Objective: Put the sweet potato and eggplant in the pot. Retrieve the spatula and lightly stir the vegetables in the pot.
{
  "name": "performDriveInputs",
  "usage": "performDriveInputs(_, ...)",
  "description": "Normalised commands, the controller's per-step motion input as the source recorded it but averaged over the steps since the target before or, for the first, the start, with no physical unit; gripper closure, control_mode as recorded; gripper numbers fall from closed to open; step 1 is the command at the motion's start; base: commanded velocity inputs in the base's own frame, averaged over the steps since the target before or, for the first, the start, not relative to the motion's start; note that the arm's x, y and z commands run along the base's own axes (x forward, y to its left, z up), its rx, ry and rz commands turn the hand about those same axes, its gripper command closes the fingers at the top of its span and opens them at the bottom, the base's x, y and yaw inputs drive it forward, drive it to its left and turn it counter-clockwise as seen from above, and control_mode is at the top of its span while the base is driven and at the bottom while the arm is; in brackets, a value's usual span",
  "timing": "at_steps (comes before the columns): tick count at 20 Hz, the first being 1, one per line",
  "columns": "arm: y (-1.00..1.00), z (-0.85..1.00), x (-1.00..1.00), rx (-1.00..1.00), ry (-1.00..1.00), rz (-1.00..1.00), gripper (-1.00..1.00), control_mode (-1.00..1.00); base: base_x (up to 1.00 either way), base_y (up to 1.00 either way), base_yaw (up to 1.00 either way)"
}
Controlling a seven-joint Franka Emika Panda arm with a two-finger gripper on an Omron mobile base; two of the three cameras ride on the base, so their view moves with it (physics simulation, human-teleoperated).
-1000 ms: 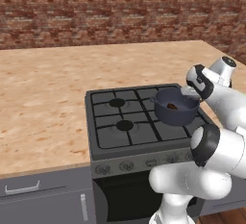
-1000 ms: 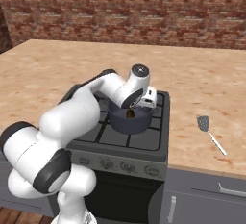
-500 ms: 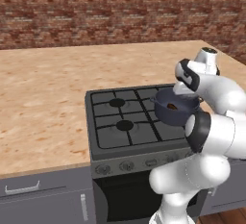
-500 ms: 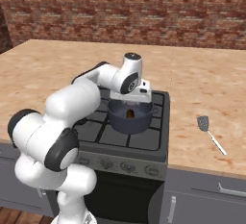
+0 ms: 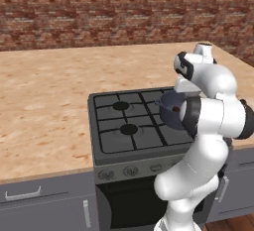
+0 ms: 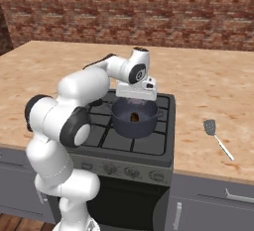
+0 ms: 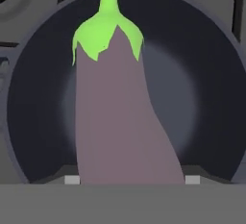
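**Eggplant held over the pot**

To the left of the fingers, the stove [image 6: 99,133] has black grates, and two round burners show in the left base view. A light wooden counter [image 5: 44,106] runs along both sides of the stove, with a red brick wall [image 6: 74,12] behind it.

The gripper [image 6: 137,96] hangs right above the pot [image 6: 134,121]. In the hand view, the two finger tips [image 7: 72,180] sit on each side of a long purple eggplant [image 7: 117,122]. They are grasping the eggplant by its fat end. Its green cap and stem point away from the fingers, across the dark inside of the pot. I cannot tell if the eggplant touches the pot floor.

The pot is round, deep and dark blue-grey. It stands on the stove, on the right side as the left base view shows it. Just below the fingers, inside the pot, lies the sweet potato [image 6: 134,117], a small orange-brown lump.

Well to the right of the fingers, the spatula [image 6: 217,137] lies flat on the counter, past the edge of the stove. Its dark head points toward the wall and its thin handle points toward the front.
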Motion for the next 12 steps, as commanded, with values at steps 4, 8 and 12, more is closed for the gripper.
performDriveInputs(4,0.00,-0.46,0.01,0.02,0.00,0.04,1.00,-1.00,0.00,0.00,0.00)
performDriveInputs(8,0.00,-0.47,0.00,0.00,0.03,0.02,1.00,-1.00,0.00,0.00,0.00)
performDriveInputs(12,0.03,-0.09,0.00,0.00,0.04,0.00,1.00,-1.00,0.00,0.00,0.00)
